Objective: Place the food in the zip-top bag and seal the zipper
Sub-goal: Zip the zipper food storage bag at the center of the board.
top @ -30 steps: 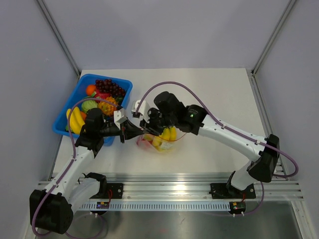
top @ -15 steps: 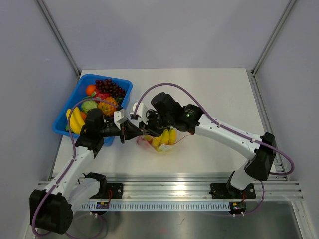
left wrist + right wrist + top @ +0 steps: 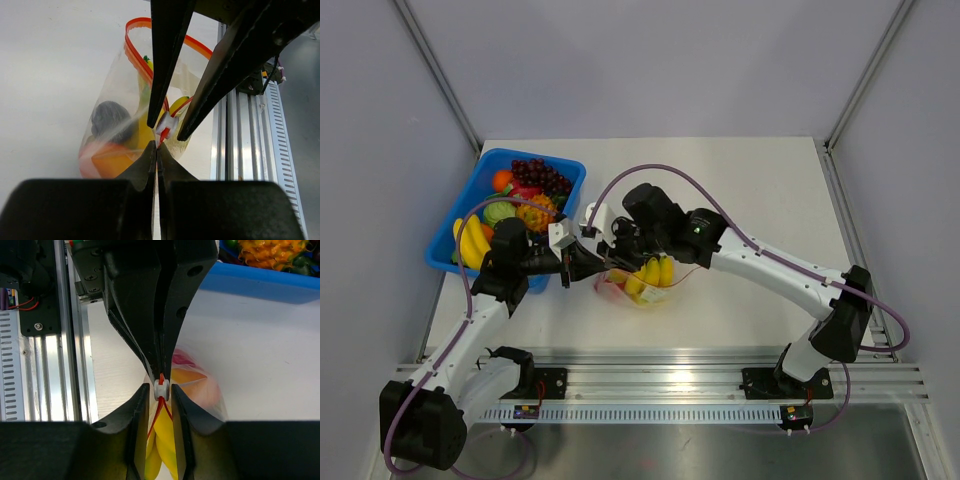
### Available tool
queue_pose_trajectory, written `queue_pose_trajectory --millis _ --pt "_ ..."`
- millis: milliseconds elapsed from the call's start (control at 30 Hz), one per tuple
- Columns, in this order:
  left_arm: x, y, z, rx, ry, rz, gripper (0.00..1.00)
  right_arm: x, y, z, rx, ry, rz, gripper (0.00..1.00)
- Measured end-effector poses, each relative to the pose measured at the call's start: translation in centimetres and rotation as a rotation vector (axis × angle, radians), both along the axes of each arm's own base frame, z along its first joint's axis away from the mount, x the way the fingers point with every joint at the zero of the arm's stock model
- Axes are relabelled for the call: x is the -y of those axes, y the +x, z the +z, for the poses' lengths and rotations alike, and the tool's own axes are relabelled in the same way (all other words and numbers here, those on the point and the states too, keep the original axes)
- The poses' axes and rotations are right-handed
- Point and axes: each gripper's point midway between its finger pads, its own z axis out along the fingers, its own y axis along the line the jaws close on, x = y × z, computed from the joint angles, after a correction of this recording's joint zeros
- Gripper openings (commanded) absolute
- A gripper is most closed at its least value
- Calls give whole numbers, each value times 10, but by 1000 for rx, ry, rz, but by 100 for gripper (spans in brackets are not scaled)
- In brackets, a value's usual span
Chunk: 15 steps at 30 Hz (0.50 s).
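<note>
Zip-top bag [image 3: 642, 290]: lies crinkled on the table [image 3: 760, 190], left of centre and towards the near edge, just right of the blue tray [image 3: 540, 158]; both pincers meet at its left end.
Food [image 3: 655, 272]: inside the bag; yellow pieces show most plainly, with an orange one and a red one low against the clear plastic.
Zipper [image 3: 136, 52]: its two red-orange strips run together at the slider; beyond the slider they spread into an open loop, so that part of the mouth gapes.
Slider [image 3: 161, 389]: small white piece on the strip, sitting directly between the right pincer's fingertips and just beyond the left pincer's tips.
Left gripper [image 3: 156, 148]: fingers pressed flat together with no gap, pinching the end of the zipper, a sliver of red showing at the tips.
Right gripper [image 3: 160, 390]: fingers drawn in narrow, one on each side of the slider with a small gap, not yet clamped on it.
Pincers to each other: tip to tip, nearly touching.
Left arm: rises from its near-left base, forearm lying low, pointing right.
Right arm: reaches from its near-right base far across to the left, wrist bent down towards the bag.
Blue tray: holds grapes [image 3: 542, 176] and bananas [image 3: 470, 240] among other toy fruit.
</note>
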Motion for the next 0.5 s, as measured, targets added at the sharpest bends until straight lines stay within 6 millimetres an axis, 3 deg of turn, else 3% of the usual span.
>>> queue_pose_trajectory --millis 100,333,500 --pt "0 0 0 1 0 0 0 -1 0 2 2 4 0 26" --pt "-1 0 -1 -1 1 3 0 -7 5 4 6 2 3 0" --pt "-1 0 -1 -1 4 2 0 -7 5 3 4 1 2 0"
